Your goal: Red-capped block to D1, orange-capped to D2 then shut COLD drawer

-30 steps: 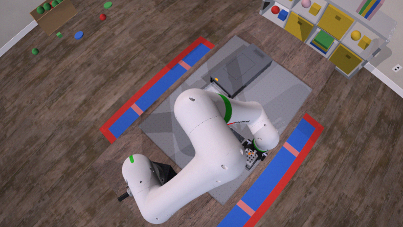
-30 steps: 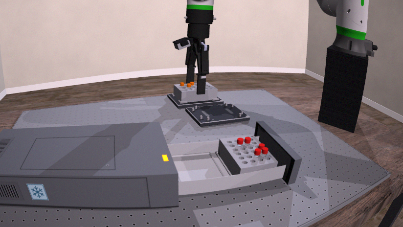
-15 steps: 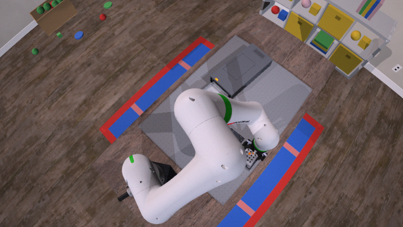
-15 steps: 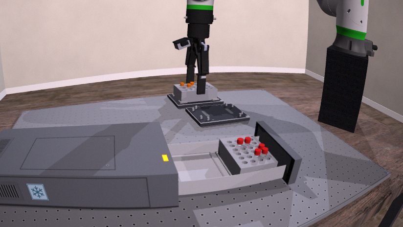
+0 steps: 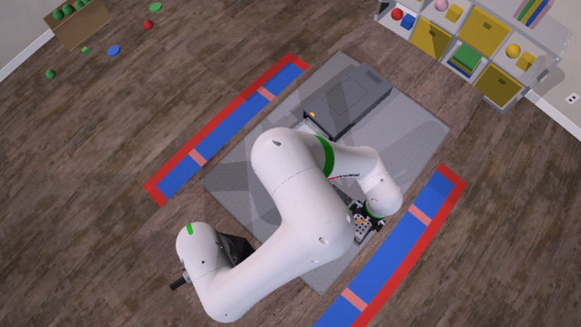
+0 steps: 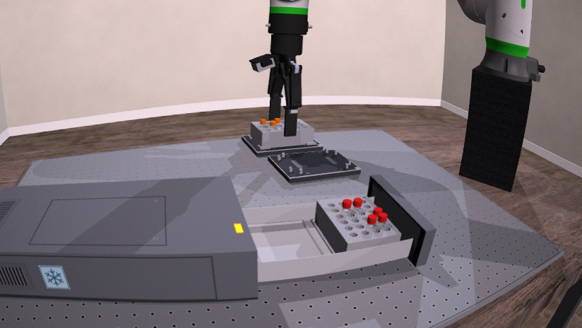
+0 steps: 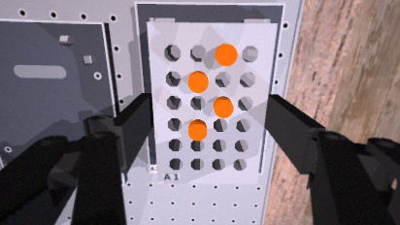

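Note:
The block with orange-capped tubes (image 5: 361, 232) (image 6: 260, 135) (image 7: 210, 35) sits on slot D2 (image 6: 260, 153) (image 7: 209, 12) and looks flat between its locators. Several orange caps stand in its bores. My gripper (image 6: 282, 126) (image 7: 209, 110) is open, with one finger beside each long side of this block. Slot D1 (image 6: 315, 163) (image 7: 49, 112) is bare, its locator pins showing. The block with red-capped tubes (image 6: 356, 243) sits in the front part of the open drawer (image 6: 333, 263), by the drawer front. The cooler COLD (image 5: 353, 95) (image 6: 121, 220) has its lamp (image 5: 312, 113) (image 6: 238, 227) lit.
The drawer front (image 6: 425, 240) stands up at the drawer's end, on the side away from COLD. The perforated deck (image 5: 422, 125) (image 6: 480, 227) carries the cooler and both slots. The arm (image 5: 309, 203) hides much of the deck and the drawer in the top view.

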You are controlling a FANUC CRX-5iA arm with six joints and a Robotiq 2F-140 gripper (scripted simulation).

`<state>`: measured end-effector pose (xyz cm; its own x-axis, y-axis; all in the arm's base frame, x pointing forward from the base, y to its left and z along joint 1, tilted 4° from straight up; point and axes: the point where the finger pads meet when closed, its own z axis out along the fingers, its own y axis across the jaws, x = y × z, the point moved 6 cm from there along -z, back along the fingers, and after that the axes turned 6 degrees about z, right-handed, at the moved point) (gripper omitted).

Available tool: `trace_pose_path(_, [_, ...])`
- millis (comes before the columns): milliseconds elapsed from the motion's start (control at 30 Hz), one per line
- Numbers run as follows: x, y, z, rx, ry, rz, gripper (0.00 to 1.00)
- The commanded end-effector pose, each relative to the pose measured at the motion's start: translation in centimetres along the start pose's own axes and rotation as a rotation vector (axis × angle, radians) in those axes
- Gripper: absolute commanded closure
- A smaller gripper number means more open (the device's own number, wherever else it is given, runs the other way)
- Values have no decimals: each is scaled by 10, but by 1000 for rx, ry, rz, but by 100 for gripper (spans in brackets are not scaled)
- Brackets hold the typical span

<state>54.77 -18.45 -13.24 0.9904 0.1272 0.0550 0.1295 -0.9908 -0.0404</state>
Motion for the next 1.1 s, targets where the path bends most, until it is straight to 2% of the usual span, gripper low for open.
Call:
trace_pose_path(0, [1, 0, -1, -1, 1, 0, 34])
trace_pose_path(300, [1, 0, -1, -1, 1, 0, 34])
trace_pose_path(333, [1, 0, -30, -1, 1, 0, 34])
trace_pose_path(1067, [1, 0, -54, -1, 1, 0, 34])
